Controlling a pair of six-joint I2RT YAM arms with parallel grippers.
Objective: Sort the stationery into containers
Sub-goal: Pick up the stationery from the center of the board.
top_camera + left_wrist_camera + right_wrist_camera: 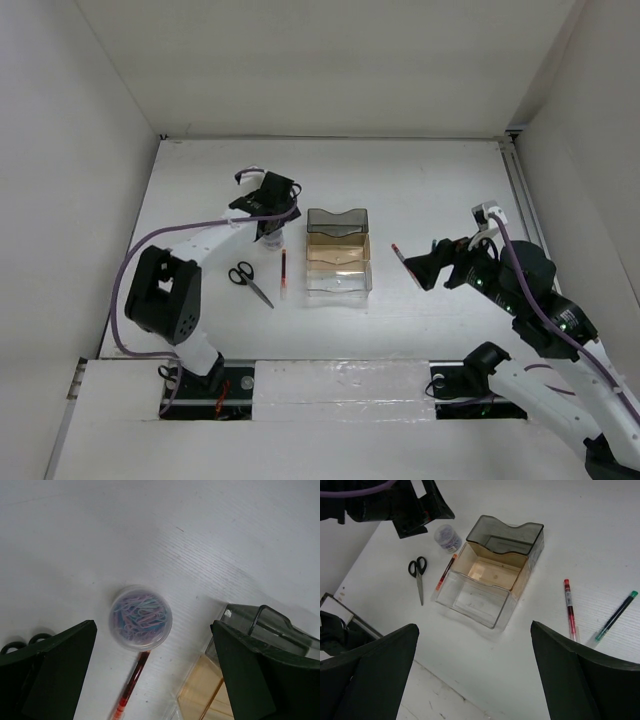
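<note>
The round lavender-grey tub of paper clips [141, 617] stands left of the bin row. My left gripper [152, 628] is open and empty, hovering right above the tub [272, 238]. A red pen [130, 687] lies just in front of the tub, beside the bins [284, 270]. The black-handled scissors [250, 283] lie further left. The bins are smoky grey [337, 220], amber [338, 250] and clear [338, 279], all empty. My right gripper [474, 630] is open and empty, raised right of the bins [428, 262]. A second red pen [569, 609] and the dark pen [615, 615] lie right of the bins.
White walls enclose the table on the left, back and right [330, 70]. A taped white strip [330, 385] runs along the near edge by the arm bases. The left arm's purple cable [150, 245] loops over the left side.
</note>
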